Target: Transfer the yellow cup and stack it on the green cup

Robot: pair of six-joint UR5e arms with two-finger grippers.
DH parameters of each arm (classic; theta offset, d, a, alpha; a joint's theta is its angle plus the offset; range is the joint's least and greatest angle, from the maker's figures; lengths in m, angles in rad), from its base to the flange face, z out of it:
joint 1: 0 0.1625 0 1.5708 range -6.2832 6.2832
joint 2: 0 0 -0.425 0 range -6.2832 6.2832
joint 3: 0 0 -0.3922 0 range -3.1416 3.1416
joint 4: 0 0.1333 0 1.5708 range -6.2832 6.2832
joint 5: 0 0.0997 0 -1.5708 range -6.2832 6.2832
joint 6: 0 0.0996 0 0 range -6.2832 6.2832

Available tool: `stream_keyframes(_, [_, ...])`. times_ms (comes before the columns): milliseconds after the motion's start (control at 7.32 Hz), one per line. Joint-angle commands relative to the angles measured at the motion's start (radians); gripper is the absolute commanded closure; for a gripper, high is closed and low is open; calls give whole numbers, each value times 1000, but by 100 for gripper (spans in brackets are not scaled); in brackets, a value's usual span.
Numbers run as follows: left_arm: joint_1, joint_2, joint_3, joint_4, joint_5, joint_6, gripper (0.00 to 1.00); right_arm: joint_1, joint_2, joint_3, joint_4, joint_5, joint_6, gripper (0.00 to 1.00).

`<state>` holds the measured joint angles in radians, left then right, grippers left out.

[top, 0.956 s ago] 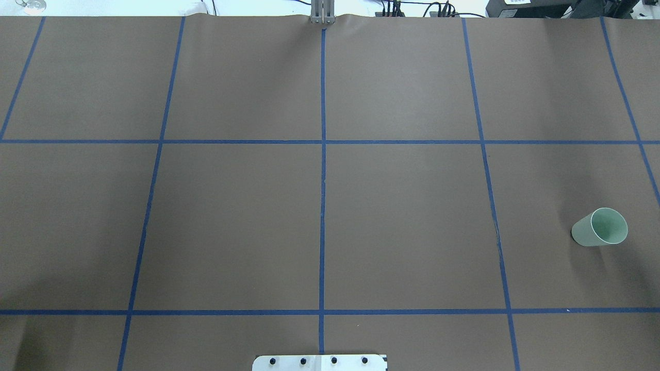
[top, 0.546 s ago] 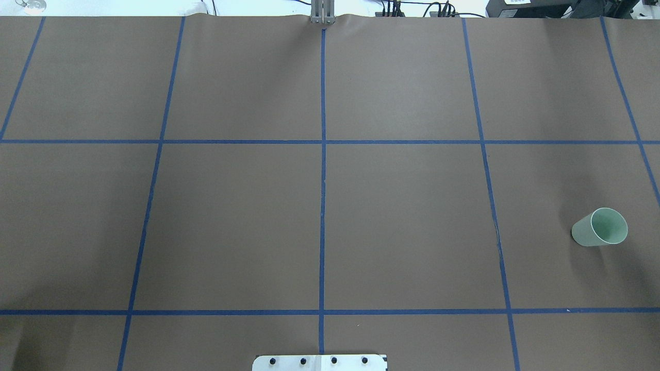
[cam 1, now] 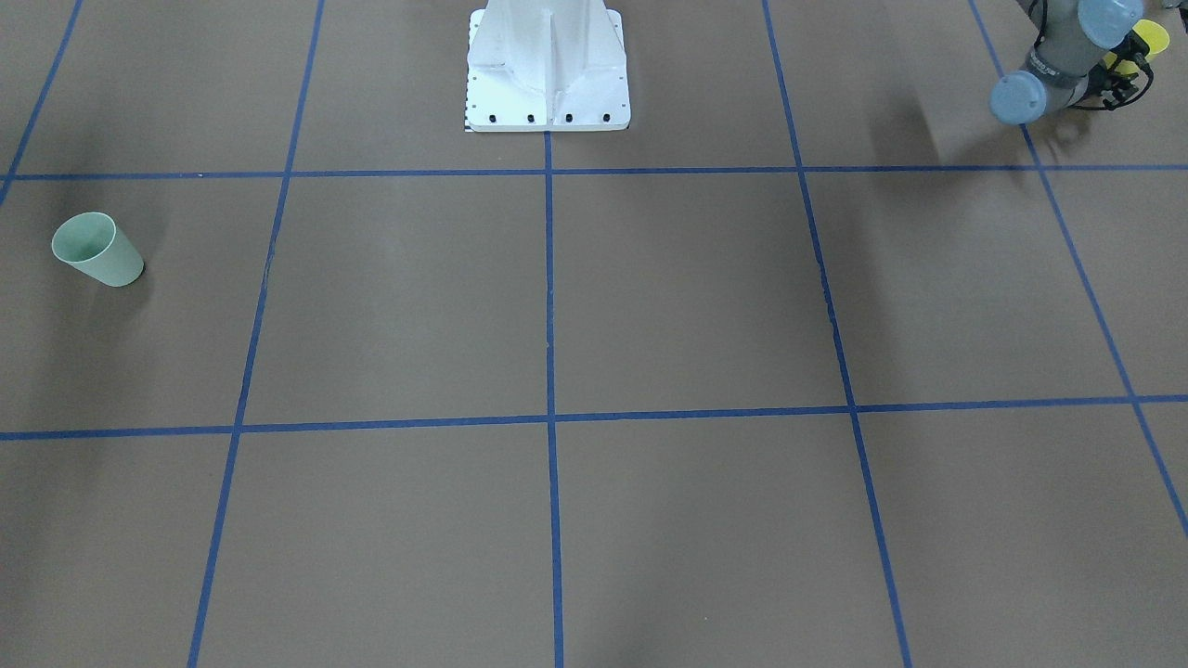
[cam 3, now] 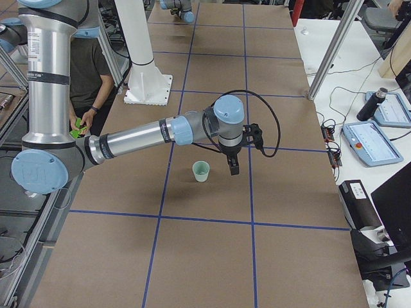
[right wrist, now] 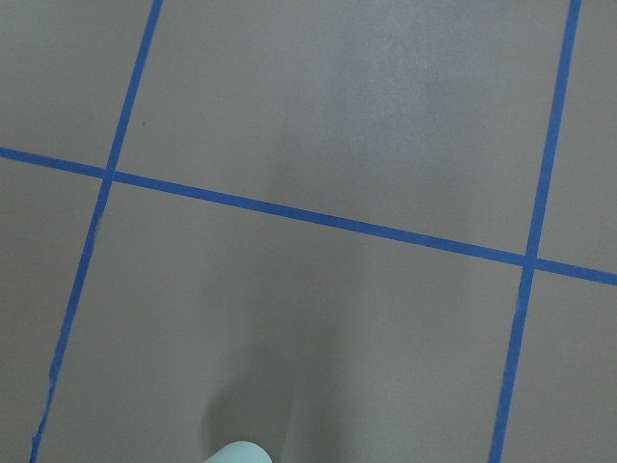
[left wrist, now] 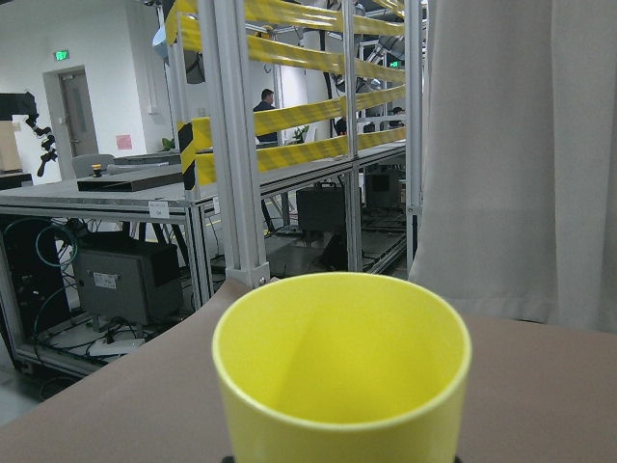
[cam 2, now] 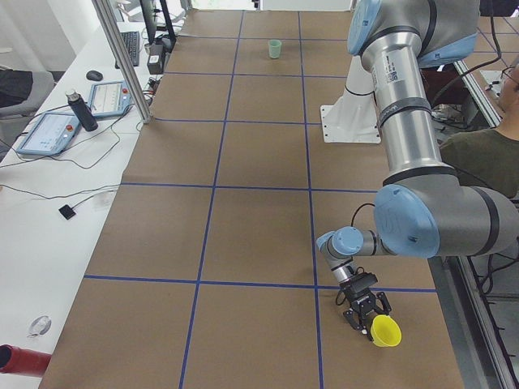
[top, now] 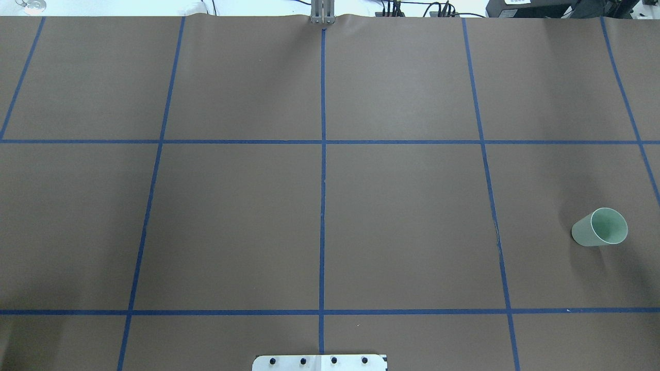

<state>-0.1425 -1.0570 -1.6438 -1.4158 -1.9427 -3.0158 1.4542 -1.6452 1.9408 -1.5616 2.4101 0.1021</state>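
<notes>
Our left claw (cam 2: 369,316) is closed on the yellow cup (cam 2: 386,331) near the left end of the tabletop (top: 402,221). Our right claw (cam 3: 232,168) hangs just beside the green cup (cam 3: 201,171); it is open. The green cup has not moved since earlier

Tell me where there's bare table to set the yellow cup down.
All the middle squares are bare, from the white robot base outward, both sides of the centre tape line. Crowded only at the robot's right end, where the right gripper hangs beside the green cup.
</notes>
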Motion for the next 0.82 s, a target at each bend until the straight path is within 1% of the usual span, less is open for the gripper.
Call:
stream_keyframes(0, [-12,14,-1,0,45,142,86,0,-7,-2,0,3,2,0])
stream_keyframes(137, [-32,14,-4,0,68,211,86,0,-7,-2,0,3,2,0])
stream_keyframes(273, [-110,8,-4,6,126,295,86,0,-7,-3,0,4,4,0])
stream_keyframes(410, [-164,0,-10,12,177,376,86,0,-7,-3,-2,11,4,0])
stream_keyframes(546, [-176,-15,-10,14,209,427,86,0,-8,-3,-3,18,4,0])
stream_keyframes(683, [-195,-21,-11,14,273,461,86,0,-8,-5,-5,26,5,0])
